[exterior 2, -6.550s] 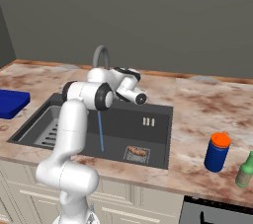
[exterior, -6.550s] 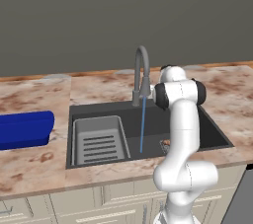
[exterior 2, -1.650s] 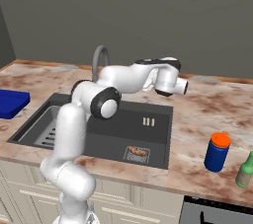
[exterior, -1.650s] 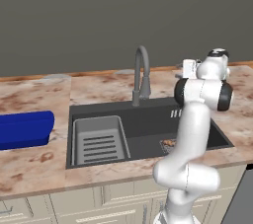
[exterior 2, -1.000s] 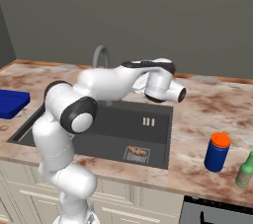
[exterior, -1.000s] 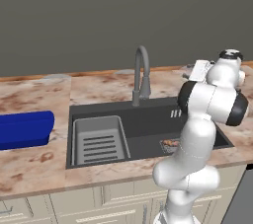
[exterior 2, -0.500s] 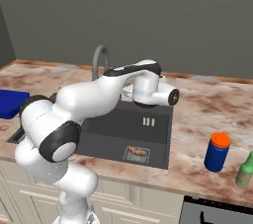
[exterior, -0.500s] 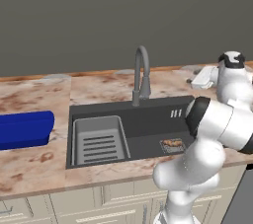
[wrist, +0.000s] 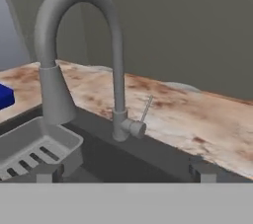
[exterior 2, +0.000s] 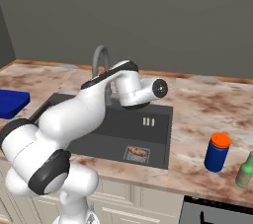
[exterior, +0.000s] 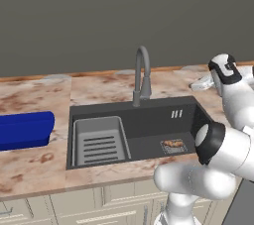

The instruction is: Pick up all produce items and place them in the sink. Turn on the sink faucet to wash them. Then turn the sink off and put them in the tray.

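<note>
The claw [wrist: 126,171] is open and holds nothing, its two dark tips set wide apart and pointing at the faucet [wrist: 84,50] from the right side of the sink [exterior: 149,125]. A small orange-brown piece of produce [exterior: 173,144] lies on the drain grate at the sink's front right. A grey slatted rack [exterior: 99,140] fills the sink's left half. The blue tray [exterior: 24,129] sits on the counter [exterior: 99,87] to the left, close beside the sink.
</note>
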{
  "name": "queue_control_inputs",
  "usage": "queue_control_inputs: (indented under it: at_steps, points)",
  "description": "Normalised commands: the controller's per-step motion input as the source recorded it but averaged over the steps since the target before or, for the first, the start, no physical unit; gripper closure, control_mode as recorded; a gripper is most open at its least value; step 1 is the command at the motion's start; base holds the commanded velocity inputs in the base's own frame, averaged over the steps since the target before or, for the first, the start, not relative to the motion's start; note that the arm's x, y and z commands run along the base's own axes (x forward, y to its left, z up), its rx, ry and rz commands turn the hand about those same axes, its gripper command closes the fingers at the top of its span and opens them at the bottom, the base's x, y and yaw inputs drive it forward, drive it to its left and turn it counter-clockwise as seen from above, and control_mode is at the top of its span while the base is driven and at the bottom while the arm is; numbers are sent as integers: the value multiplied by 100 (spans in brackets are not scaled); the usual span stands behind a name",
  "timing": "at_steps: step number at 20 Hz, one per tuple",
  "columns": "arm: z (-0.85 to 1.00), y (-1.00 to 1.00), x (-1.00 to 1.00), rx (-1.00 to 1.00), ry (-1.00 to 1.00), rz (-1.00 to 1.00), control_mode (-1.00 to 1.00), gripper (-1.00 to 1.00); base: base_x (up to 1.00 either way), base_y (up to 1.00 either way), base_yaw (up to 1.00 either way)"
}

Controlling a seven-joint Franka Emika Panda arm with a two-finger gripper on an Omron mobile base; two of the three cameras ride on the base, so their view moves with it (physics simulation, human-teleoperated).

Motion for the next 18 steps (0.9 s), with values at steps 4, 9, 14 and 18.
queue_control_inputs:
  at_steps: [4,9,14,18]
  points:
    - [-8,0,-26,-6,28,-12,-100,-100,0,0,0]
    - [-26,0,-18,-8,25,-9,-100,-100,0,0,0]
    - [-41,0,-11,-6,10,-3,-100,-100,0,0,0]
    - [-39,0,-6,-7,8,0,-100,-100,0,0,0]
